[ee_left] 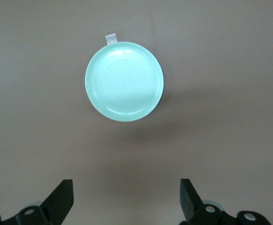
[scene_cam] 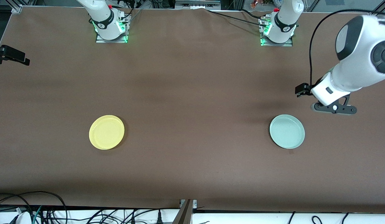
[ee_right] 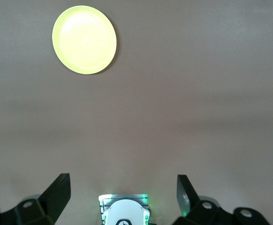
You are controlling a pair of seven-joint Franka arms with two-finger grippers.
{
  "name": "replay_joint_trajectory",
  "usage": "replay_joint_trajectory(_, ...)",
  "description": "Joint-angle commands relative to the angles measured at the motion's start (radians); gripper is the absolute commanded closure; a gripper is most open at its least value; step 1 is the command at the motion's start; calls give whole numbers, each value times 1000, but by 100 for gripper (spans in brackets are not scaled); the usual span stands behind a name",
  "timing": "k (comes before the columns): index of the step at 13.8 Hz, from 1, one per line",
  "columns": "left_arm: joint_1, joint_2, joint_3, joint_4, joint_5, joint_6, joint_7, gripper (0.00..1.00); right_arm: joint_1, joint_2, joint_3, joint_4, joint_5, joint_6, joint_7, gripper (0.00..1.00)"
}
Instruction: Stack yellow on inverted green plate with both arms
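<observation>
Front view: two round, shallow plastic plates with raised rims lie well apart on the brown matte table (scene_cam: 192, 77). The plain yellow plate (scene_cam: 106, 132) sits toward the right arm's end, the pale mint-green plate (scene_cam: 287, 131) toward the left arm's end; both lie about equally near the front camera. In this view the yellow plate shows its hollow side; the left wrist view shows faint concentric rings on the green plate (ee_left: 124, 81), so which face is up cannot be told with certainty, and a small strip of tape (ee_left: 110, 38) touches its rim.

The left gripper (scene_cam: 334, 108) hangs above the table just beside the green plate, its fingers (ee_left: 61, 199) spread wide and holding nothing. The right gripper (ee_right: 122, 197) is high over the table near its own base, fingers likewise apart and empty; in the front view only a dark part of that arm shows at the edge.

Handling, as a judgement: both plates look light, stiff and smooth, so they may slide on the table when pushed. The thin raised rim is the likely place to pinch, and lifting one edge first would give the fingers room.

Surface and room: the table covering is flat and uniform. Metal framing borders the table, and loose cables (scene_cam: 55, 214) lie along the edge nearest the front camera.
</observation>
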State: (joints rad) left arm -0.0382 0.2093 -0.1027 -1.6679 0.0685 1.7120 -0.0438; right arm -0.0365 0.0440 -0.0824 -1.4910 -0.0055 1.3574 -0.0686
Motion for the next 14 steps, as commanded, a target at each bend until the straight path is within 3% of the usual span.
replay_joint_trajectory(1,-6,105,3,34,1,85,25,0,-8,-3,0,0,19,2,-2,0)
replay_joint_trajectory(7,7,261,5,13,2,334,59,0,-9,-3,0,0,21,2,-2,0)
replay_joint_trajectory(14,9,409,5,16,8,458,206,0,-8,28,-19,1,22,2,-2,0)
